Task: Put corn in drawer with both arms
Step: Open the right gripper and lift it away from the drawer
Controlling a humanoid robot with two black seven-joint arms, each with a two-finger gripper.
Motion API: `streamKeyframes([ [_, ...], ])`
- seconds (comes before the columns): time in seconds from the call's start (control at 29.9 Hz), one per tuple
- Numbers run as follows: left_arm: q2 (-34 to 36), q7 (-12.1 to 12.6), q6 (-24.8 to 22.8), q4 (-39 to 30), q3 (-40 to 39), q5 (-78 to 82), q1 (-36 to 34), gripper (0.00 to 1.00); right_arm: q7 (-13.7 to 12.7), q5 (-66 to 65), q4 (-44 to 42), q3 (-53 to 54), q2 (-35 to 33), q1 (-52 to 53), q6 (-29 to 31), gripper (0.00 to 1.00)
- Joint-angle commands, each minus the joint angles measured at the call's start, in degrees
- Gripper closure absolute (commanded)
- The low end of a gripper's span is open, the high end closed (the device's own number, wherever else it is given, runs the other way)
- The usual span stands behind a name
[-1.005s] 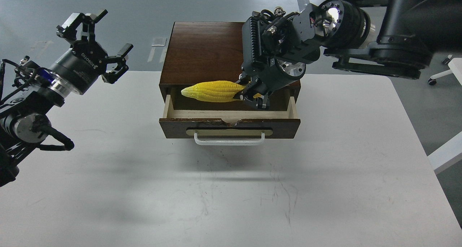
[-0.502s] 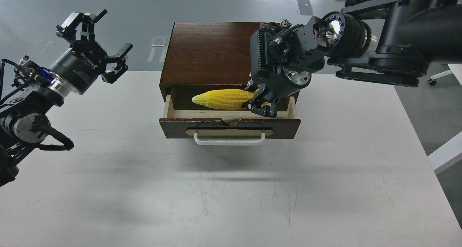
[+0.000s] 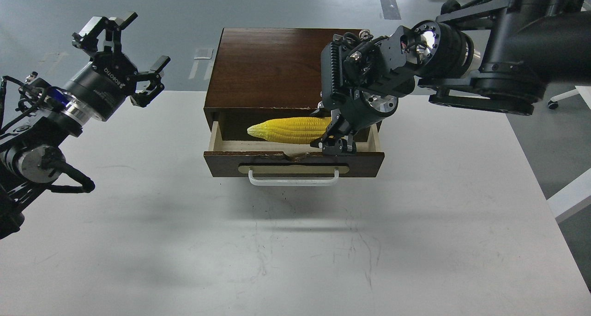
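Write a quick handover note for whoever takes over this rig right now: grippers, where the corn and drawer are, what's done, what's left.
Right gripper: opening around the thick end of the corn, low over the right half of the open drawer.
Left gripper: open, empty, raised off to the left of the box, touching nothing.
Corn: lying sideways, tip pointing left, inside the drawer opening; whether it rests on the drawer floor is unclear.
Done: drawer pulled out, corn carried to it.
Left: finish releasing the corn, withdraw the right arm, then probably push the drawer shut, likely with the left arm.
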Motion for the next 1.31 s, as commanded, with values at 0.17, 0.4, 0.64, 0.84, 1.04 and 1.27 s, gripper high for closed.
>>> streamKeyframes([
  [0.17, 0.0, 0.0, -0.1, 0.0, 0.0, -0.1, 0.0, 0.02, 0.0, 0.1, 0.1, 0.0, 0.0, 0.0, 0.0, 0.31],
  [0.4, 0.1, 0.0, -0.1, 0.1, -0.3, -0.1, 0.0, 0.02, 0.0, 1.4, 0.1, 0.7, -0.5, 0.8, -0.3, 0.31],
  [0.64, -0.1, 0.0, -0.1, 0.0, -0.5, 0.0, 0.0, 0.02, 0.0, 16.5, 0.2, 4.8, -6.8, 2.8, -0.3, 0.22],
  [0.84, -0.2, 0.0, -0.1, 0.1, -0.5, 0.0, 0.2, 0.02, 0.0, 39.8, 0.1, 7.8, -15.0, -0.7, -0.3, 0.06],
  [1.04, -0.3, 0.0, -0.1, 0.1, -0.7, 0.3, 0.5, 0.02, 0.0, 54.5, -0.2, 22.0, -23.4, -16.5, -0.6, 0.01],
  [1.27, -1.1, 0.0, -0.1, 0.1, -1.3, 0.3, 0.8, 0.02, 0.0, 67.3, -1.0, 42.0, -29.4, -37.4, -0.7, 0.00],
])
